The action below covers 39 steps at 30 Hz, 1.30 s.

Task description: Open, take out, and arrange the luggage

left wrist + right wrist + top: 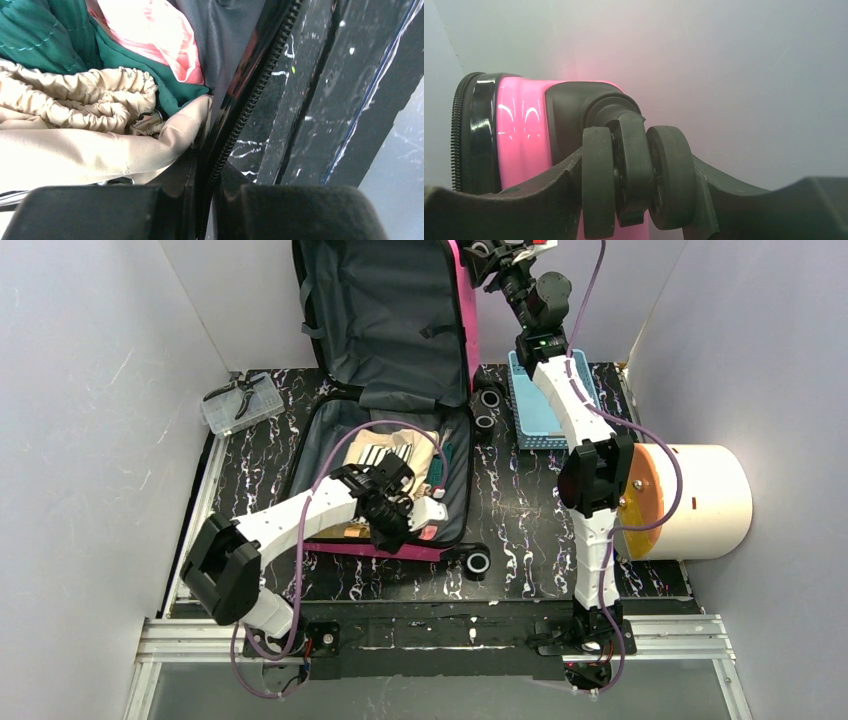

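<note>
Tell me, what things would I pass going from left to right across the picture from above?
Clear plastic box → pink luggage, lying open → light-blue basket → cream cylinder.

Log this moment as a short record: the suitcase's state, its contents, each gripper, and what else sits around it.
luggage: open, lid raised upright, base flat on the table
contents: clothes lying in the base
left gripper: shut on the base's near rim
right gripper: jaws closed around a wheel on the lid
also there: light-blue basket, cream cylinder on its side, clear box
</note>
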Each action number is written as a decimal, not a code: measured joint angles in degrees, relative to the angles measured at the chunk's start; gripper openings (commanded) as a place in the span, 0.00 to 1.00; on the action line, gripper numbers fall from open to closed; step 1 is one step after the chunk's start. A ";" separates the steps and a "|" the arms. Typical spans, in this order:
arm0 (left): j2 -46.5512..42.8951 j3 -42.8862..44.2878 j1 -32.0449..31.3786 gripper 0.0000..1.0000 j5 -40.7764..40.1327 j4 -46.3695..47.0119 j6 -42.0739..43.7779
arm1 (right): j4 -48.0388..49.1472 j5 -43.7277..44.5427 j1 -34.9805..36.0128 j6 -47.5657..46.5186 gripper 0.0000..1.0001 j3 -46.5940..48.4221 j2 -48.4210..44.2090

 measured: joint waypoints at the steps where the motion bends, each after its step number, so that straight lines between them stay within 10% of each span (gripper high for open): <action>1: 0.96 0.68 -0.17 0.00 0.17 0.44 -1.07 | 1.03 -0.15 -0.02 0.04 0.01 -0.17 0.24; 12: 7.19 4.59 -0.72 0.00 1.51 1.79 -3.98 | 12.09 -1.99 0.24 1.57 0.17 0.81 4.31; 22: 8.24 6.47 -0.72 0.00 1.38 1.16 -3.02 | 15.21 7.34 0.52 0.57 0.97 2.40 8.02; 39: 13.40 11.23 0.81 0.00 0.22 6.40 -2.47 | 11.04 6.03 1.60 -7.78 0.98 -31.26 -6.88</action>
